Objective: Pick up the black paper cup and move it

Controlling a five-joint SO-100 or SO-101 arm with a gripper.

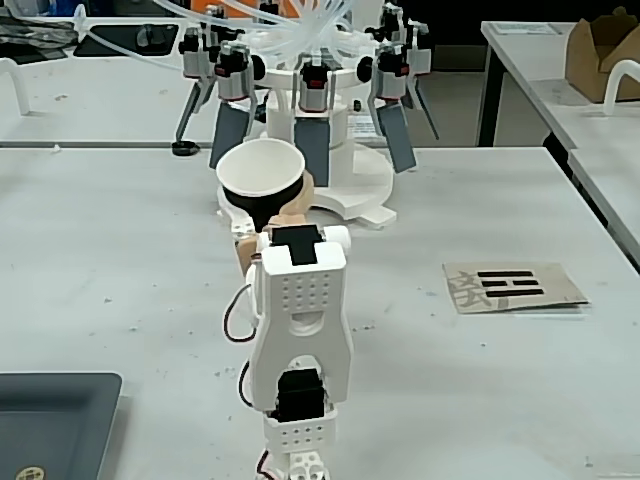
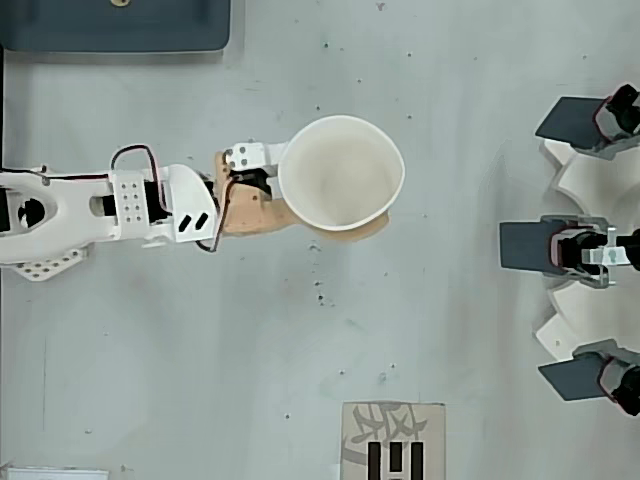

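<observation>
One tapered black paper cup [image 1: 260,180] with a white rim sits gripped in the tan fingers [image 2: 255,215], apparently lifted near the white multi-armed fixture [image 1: 345,190]; next, carry it clear and set it upright on the bench [image 1: 120,260].

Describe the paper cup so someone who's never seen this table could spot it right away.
Start at the white robot arm on the grey table. At its far end the hand grips the cup. It is the only cup: black outside, white inside, wide open mouth.
</observation>
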